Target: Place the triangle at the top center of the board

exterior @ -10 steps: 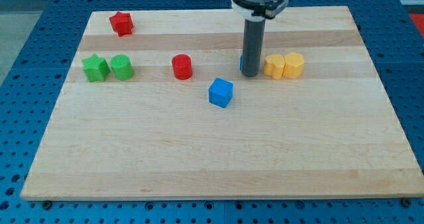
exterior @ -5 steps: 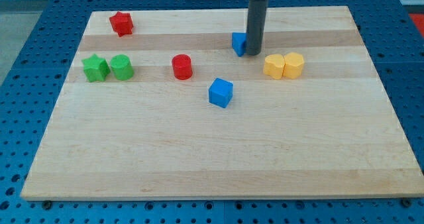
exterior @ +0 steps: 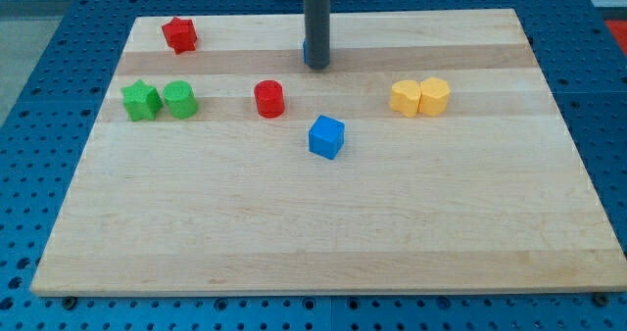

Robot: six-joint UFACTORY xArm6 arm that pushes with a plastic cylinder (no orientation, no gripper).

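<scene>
My dark rod stands near the top centre of the wooden board, with my tip resting on the surface. The blue triangle is almost wholly hidden behind the rod; only a thin blue sliver shows at the rod's left edge. The tip touches or nearly touches it on its right side. The block's shape cannot be made out now.
A blue cube lies below the tip. A red cylinder sits to its lower left. A red star is at the top left. A green star and green cylinder sit at the left. Two yellow blocks touch at the right.
The rod has moved up and to the view's left, pushing the blue triangle from beside the yellow blocks toward the top centre. The other blocks have not moved.
</scene>
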